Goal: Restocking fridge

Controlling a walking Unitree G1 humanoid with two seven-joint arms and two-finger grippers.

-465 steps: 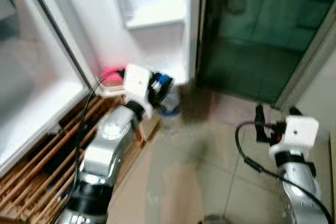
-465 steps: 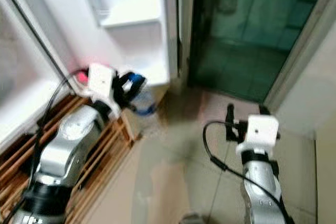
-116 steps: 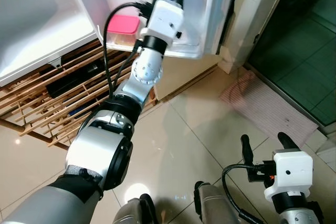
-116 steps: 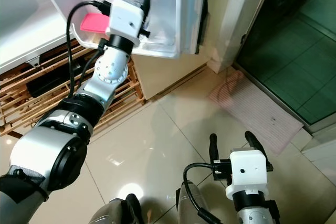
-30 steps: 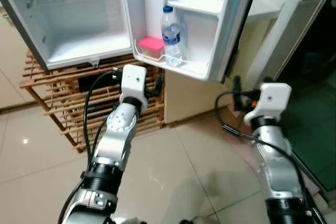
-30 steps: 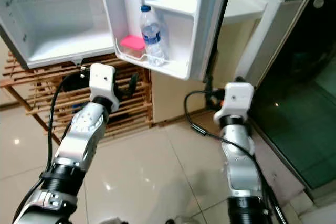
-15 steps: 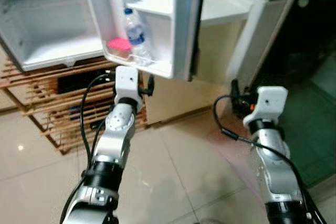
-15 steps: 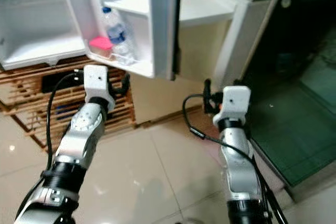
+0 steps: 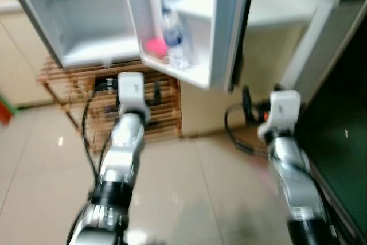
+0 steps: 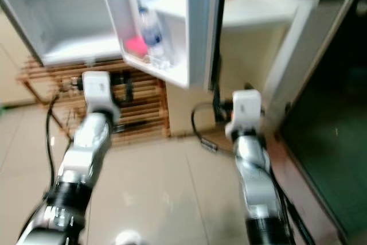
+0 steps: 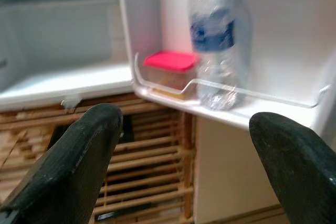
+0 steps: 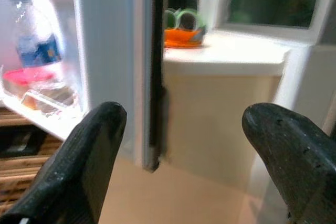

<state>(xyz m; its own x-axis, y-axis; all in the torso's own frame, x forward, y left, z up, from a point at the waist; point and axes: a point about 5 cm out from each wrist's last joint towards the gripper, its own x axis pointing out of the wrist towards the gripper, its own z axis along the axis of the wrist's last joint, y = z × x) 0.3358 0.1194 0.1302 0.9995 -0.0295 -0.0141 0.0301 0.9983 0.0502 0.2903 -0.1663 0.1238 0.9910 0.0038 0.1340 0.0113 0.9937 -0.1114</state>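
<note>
Below the open fridge door (image 9: pixel 221 32), both grippers hang empty with fingers spread wide, the left gripper (image 11: pixel 181 156) before the wooden slatted rack (image 9: pixel 163 104) and the right gripper (image 12: pixel 184 150) off the door's outer edge. Half a second ago the door sat further toward the robot's left in the head views; now the whole picture has shifted and blurred, so the camera has moved, while the bottle stands in the same door shelf as before. The left arm again reaches toward the rack, fingers parted as they were. Blur softens the head views, and the bottle's cap is cut off in the left wrist view. The water bottle (image 11: pixel 218 40) is clear plastic with a blue label, upright in the lowest door shelf (image 11: pixel 273 98) behind a clear rail. Just beside it lies a pink-lidded container (image 11: pixel 170 66). Beyond the door, a white counter (image 12: pixel 231 59) carries something orange and green (image 12: pixel 181 27), too blurred to name.
</note>
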